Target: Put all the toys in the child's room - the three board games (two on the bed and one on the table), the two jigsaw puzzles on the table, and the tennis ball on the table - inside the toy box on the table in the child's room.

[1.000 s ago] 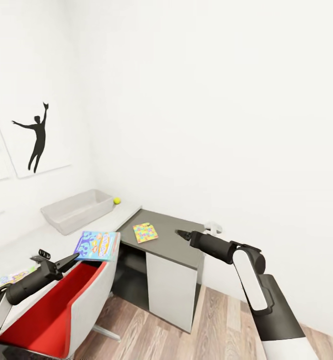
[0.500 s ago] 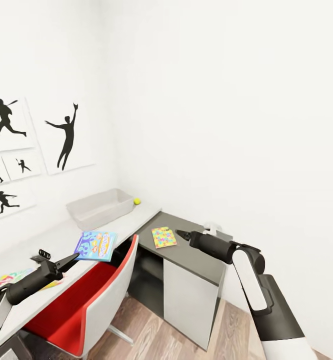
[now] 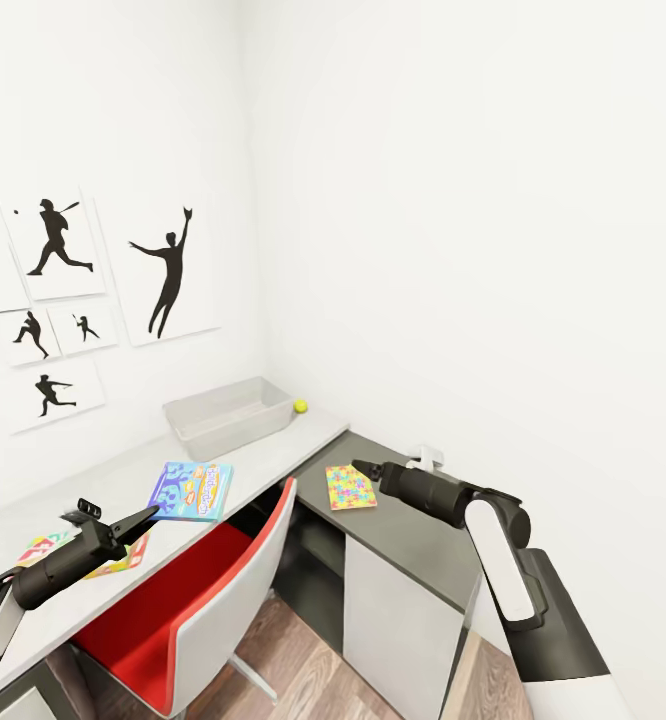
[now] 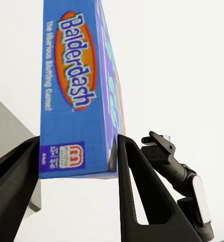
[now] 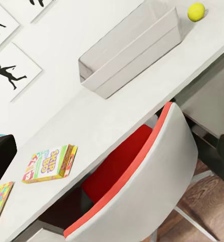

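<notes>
Both arms are built of matte black cylindrical links with white shell panels. The right arm carries a long rounded white panel along its forearm and a broader white cover near the shoulder. The left arm is just as thick, with a small black bracket on top. Each ends in thin, tapering black fingers, flat-sided with a triangular cut-out.
</notes>
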Controlling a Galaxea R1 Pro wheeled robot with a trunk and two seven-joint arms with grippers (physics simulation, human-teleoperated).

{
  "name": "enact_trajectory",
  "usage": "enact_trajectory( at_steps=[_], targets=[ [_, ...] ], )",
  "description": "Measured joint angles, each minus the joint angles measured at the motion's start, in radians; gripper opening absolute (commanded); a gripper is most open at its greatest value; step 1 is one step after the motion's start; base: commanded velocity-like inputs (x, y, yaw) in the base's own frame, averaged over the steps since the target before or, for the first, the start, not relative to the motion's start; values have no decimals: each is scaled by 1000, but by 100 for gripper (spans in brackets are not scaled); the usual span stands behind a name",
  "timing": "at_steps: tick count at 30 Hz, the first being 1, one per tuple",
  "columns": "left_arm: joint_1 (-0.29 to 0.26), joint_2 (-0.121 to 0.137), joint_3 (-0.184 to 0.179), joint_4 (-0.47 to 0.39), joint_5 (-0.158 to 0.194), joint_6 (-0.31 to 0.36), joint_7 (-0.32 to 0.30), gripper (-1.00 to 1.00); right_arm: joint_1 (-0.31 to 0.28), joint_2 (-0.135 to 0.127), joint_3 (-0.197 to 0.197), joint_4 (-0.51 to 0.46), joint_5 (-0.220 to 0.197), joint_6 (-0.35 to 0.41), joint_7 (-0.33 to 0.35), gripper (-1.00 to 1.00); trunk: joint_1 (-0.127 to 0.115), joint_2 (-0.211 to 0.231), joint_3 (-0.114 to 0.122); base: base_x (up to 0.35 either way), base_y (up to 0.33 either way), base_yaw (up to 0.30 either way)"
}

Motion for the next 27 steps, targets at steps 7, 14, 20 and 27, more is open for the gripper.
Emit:
enact_trajectory(
  at_steps=[7, 14, 20, 27],
  targets=[
    [0, 0, 0, 0, -1, 0, 0, -100, 0, 1, 0, -1, -2, 0, 0, 100, 0, 0, 0, 175, -126, 11],
    [0, 0, 0, 0, -2, 0, 0, -100, 0, 1, 0, -2, -2, 0, 0, 100, 0, 0, -8, 175, -100, 1],
    [0, 0, 0, 0, -2, 0, 0, -100, 0, 1, 0, -2, -2, 0, 0, 100, 0, 0, -17, 158, -10, 88],
    [0, 0, 0, 0, -2, 0, 0, -100, 0, 1, 1, -2, 0, 0, -1, 100, 0, 0, -25, 29, -1, 224]
  ],
)
